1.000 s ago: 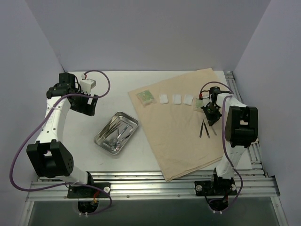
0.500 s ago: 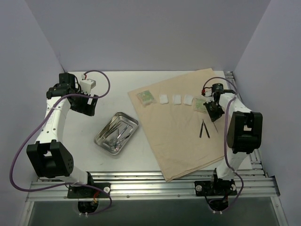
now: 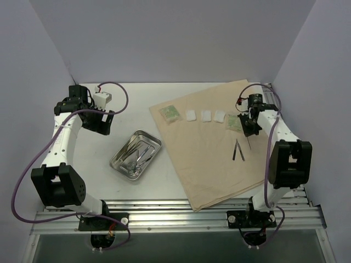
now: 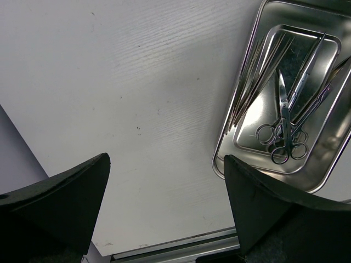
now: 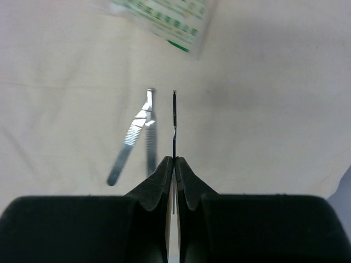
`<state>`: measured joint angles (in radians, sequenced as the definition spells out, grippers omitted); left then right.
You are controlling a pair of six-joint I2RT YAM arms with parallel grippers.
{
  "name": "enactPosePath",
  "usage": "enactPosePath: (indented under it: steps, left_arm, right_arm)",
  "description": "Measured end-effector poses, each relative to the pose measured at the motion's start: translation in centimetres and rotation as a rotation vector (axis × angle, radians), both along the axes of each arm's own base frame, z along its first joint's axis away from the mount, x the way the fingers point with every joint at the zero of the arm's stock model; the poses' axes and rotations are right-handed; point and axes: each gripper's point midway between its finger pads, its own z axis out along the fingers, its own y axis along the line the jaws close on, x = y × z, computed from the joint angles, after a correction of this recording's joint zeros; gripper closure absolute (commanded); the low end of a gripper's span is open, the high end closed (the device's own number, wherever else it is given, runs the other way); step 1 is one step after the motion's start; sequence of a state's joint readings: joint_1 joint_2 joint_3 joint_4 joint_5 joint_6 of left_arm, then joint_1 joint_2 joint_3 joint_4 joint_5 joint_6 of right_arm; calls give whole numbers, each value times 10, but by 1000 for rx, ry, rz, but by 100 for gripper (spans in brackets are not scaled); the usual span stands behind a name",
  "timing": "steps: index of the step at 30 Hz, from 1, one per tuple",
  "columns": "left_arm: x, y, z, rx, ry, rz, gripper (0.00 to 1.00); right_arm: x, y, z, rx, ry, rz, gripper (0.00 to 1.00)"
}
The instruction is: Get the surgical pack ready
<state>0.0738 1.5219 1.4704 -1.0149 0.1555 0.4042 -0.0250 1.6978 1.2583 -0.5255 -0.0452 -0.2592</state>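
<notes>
The tan cloth lies spread on the right half of the table. On it sit three white gauze squares, a green packet, a second green packet and tweezers. My right gripper hovers over the cloth's right side, shut on a thin metal instrument seen edge-on, which sticks out past the gripper. The tweezers lie just left of it. The steel tray holds scissors and other instruments. My left gripper is open and empty, over bare table left of the tray.
Grey walls close in the table on three sides. An aluminium rail runs along the near edge, and another rail lines the right side by the right arm. A purple cable loops off the left wrist.
My right arm has risen, carrying the thin instrument up off the cloth beside the tweezers. The left arm has not moved.
</notes>
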Motion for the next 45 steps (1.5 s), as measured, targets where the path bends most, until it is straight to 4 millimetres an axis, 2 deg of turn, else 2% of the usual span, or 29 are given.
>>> enactPosePath:
  steps: [2, 4, 8, 9, 11, 14, 18, 21, 23, 27, 33, 38, 42, 45]
  left_arm:
    - [0, 1, 0, 3, -1, 1, 6]
    - [0, 1, 1, 4, -2, 2, 6]
    - [0, 1, 0, 6, -3, 4, 6]
    - [0, 1, 0, 5, -3, 4, 6]
    - [0, 1, -1, 5, -7, 5, 6]
    - [-2, 1, -3, 4, -6, 8, 6]
    - [-8, 2, -10, 8, 7, 16, 6]
    - [-13, 2, -14, 9, 17, 20, 6]
    - [-16, 2, -15, 10, 20, 22, 6]
    - [-20, 3, -14, 16, 16, 27, 6]
    - [-25, 5, -21, 29, 27, 34, 6]
    - [-25, 6, -23, 35, 30, 32, 6]
    - [-23, 7, -22, 41, 21, 30, 6]
    - [-22, 8, -22, 43, 17, 29, 6]
  right_arm:
    - [3, 18, 19, 28, -73, 6, 100]
    - [5, 49, 48, 90, -199, 28, 100]
    - [-6, 134, 117, 329, -481, 99, 100]
    - [-12, 164, 134, 424, -553, 118, 100]
    - [-24, 214, 147, 583, -612, 139, 100]
    - [-47, 288, 139, 779, -589, 170, 100]
    - [-64, 376, 103, 913, -487, 154, 100]
    - [-69, 427, 80, 966, -448, 112, 100]
    - [-71, 453, 69, 1004, -429, 61, 100]
    - [-64, 484, 51, 1099, -387, -77, 100]
    - [-51, 506, 19, 1171, -328, -221, 100]
    - [-53, 517, -4, 1195, -274, -279, 100]
    - [-56, 527, -4, 1198, -255, -289, 100]
    - [-59, 534, 3, 1217, -251, -288, 100]
